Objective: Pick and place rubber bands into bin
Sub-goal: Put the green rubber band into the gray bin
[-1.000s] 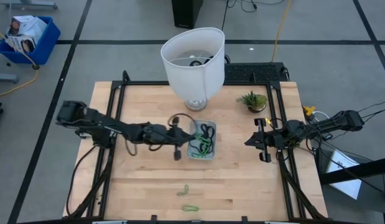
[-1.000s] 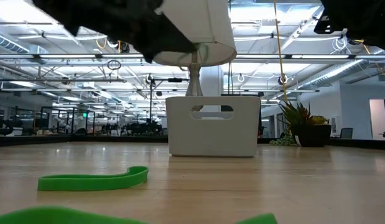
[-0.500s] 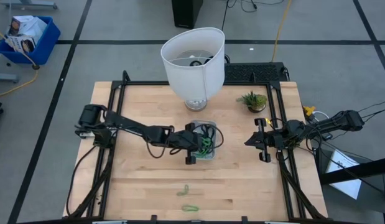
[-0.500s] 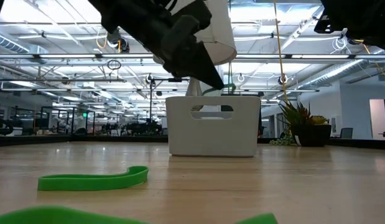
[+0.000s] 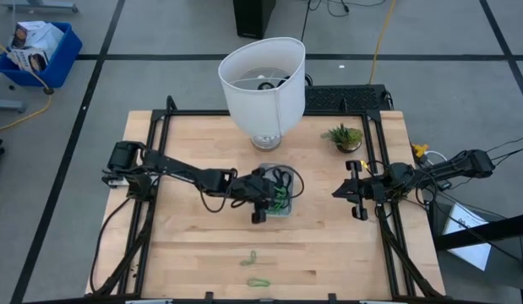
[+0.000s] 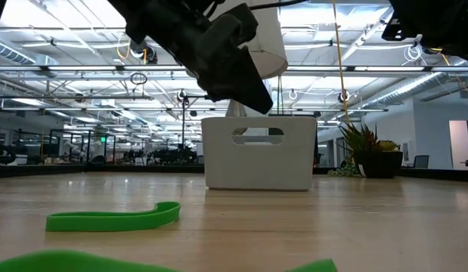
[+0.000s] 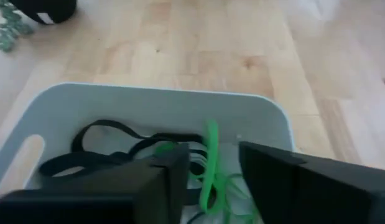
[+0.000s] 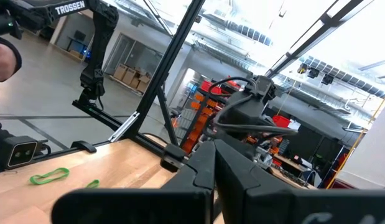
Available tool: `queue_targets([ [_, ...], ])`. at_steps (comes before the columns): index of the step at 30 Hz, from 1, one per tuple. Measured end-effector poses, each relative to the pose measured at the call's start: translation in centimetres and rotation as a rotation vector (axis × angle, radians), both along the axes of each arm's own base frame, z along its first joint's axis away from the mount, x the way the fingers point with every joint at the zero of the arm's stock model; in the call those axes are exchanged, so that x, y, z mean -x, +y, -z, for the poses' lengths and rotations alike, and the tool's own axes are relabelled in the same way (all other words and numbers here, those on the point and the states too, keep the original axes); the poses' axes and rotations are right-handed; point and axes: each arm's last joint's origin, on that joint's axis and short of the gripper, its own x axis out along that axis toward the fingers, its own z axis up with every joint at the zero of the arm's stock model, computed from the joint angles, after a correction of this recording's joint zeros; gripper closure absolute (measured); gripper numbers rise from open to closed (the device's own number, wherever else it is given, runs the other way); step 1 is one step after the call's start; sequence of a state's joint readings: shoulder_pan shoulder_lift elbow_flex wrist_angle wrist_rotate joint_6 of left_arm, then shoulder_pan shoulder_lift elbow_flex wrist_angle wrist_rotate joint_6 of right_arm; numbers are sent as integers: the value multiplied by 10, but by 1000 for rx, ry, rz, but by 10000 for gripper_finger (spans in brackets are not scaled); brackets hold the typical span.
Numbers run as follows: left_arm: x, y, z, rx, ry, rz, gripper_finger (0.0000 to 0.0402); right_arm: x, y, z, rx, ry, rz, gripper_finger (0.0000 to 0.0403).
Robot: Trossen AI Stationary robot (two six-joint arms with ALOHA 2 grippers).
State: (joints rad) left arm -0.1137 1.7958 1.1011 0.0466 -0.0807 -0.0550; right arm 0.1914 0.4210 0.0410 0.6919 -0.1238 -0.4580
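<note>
The bin sits mid-table and holds black rubber bands and green ones. My left gripper hangs open just above it, slanting down. In the left wrist view its fingers stand on either side of an upright green loop inside the bin's wall, with a gap on both sides. Two more green rubber bands lie flat near the table's front edge. My right gripper waits shut at the table's right side.
A lamp with a big white shade stands just behind the bin. A small potted plant is at the far right. Black frame rails run along the table's sides. Bare wood lies between the bin and the near green bands.
My left gripper has gone toward the table's right from beside the bin to over it and has tipped downward. It has then opened. The green rubber band that hung at its tip above the bin's rim no longer shows there in the low view.
</note>
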Motion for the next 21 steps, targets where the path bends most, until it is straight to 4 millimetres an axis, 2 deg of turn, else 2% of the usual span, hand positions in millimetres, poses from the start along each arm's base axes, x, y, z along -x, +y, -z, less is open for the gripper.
queue_targets([
  [6,0,0,0,-37,-2,0,177,0,0,0,0,0,0,403],
  [11,1,-11,-5,-54,-33,68,149,0,0,0,0,0,0,403],
  [16,13,-44,-25,-57,-75,155,164,0,-1,0,1,0,8,403],
  [19,21,-63,-24,-64,-40,155,201,-1,-3,0,1,4,25,403],
  [21,27,-76,-21,-73,-12,178,241,-1,-4,1,2,10,34,403],
])
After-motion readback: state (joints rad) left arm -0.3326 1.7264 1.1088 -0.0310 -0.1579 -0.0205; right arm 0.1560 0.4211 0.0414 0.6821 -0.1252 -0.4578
